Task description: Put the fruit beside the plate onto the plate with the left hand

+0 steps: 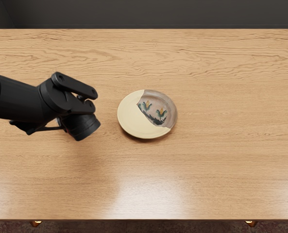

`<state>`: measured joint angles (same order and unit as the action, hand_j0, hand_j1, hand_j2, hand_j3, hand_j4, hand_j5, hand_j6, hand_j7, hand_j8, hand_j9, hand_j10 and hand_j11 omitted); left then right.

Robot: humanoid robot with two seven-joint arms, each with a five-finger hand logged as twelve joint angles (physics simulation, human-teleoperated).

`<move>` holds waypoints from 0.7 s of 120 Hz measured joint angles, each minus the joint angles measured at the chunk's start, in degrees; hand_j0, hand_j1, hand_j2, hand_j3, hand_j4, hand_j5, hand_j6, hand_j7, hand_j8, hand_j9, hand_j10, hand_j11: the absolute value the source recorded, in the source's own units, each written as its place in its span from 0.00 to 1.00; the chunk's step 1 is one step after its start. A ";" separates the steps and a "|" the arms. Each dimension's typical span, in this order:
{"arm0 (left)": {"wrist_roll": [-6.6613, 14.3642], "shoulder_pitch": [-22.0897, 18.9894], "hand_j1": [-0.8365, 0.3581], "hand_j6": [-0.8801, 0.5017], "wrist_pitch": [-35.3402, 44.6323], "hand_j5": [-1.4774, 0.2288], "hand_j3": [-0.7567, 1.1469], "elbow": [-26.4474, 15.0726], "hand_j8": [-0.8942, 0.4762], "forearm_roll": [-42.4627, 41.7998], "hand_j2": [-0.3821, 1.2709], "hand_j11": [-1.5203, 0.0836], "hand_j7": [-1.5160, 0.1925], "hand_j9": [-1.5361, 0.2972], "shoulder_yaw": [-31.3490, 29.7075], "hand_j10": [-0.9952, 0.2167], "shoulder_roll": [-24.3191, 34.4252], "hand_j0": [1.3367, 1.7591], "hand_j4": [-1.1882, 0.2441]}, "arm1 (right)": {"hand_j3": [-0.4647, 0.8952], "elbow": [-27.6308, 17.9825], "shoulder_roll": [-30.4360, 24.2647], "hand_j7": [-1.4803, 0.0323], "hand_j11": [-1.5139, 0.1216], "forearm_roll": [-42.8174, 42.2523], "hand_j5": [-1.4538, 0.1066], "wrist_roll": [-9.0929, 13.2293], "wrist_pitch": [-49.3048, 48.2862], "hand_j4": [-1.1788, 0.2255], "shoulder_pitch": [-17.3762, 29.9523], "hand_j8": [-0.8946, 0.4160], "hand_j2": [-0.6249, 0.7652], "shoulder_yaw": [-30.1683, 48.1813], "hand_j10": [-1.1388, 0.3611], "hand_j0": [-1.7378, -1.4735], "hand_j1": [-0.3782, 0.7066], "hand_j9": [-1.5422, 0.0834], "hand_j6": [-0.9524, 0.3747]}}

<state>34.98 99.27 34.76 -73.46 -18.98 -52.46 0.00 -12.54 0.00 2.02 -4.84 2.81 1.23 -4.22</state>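
Left hand [76, 112] is sitting low over the desk [207, 170], just left of the plate [129, 116] and apart from it, with a strip of bare wood showing between the two. Its arm [17, 102] is coming in from the left edge and slanting a little downward toward the hand. Hand and arm are both rendering in flat black, so their shapes are merging. One straight bar is sticking out along the top toward the plate and a rounded bulk is hanging below it. I cannot tell whether the hand is spread, curled or clamped on something. Whether it is touching the wood is also unclear; a faint shadow is lying under and in front of it.

The fruit is not showing anywhere in this view, and whether the hand is covering it cannot be told. The plate is lying flat near the middle of the desk. Its left part is showing plain cream, and its right part is showing a grey glaze with two small orange and green flowers painted on it. Light is glaring softly off the near part of the desk.
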 joint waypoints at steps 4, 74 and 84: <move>0.00 -0.04 0.48 0.32 0.05 0.32 0.40 0.13 0.35 -0.05 0.33 0.32 0.30 0.29 0.00 0.29 0.00 0.72 0.34 | 0.34 0.00 0.00 0.95 0.90 0.00 0.90 0.00 0.00 0.81 0.00 0.65 0.44 0.00 0.73 0.30 0.07 0.92 0.69; -0.12 12.46 0.32 0.47 -0.01 0.18 0.40 -4.12 0.51 -2.24 0.47 0.20 0.19 0.19 6.98 0.42 0.00 0.71 0.25 | 0.34 -0.03 0.00 0.95 0.90 0.00 0.90 0.18 -0.02 0.81 0.02 0.65 0.44 0.01 0.73 0.30 0.07 0.92 0.69; -0.14 15.47 0.33 0.48 -0.05 0.17 0.40 -4.86 0.51 -2.94 0.45 0.19 0.19 0.18 10.33 0.43 0.00 0.71 0.25 | 0.34 -0.03 0.00 0.95 0.90 0.00 0.90 0.18 -0.02 0.81 0.03 0.65 0.44 0.00 0.73 0.30 0.07 0.92 0.69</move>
<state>34.84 114.74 34.71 -78.32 -21.92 -42.13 0.00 -12.57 0.00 2.02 -4.66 2.79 1.26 -4.22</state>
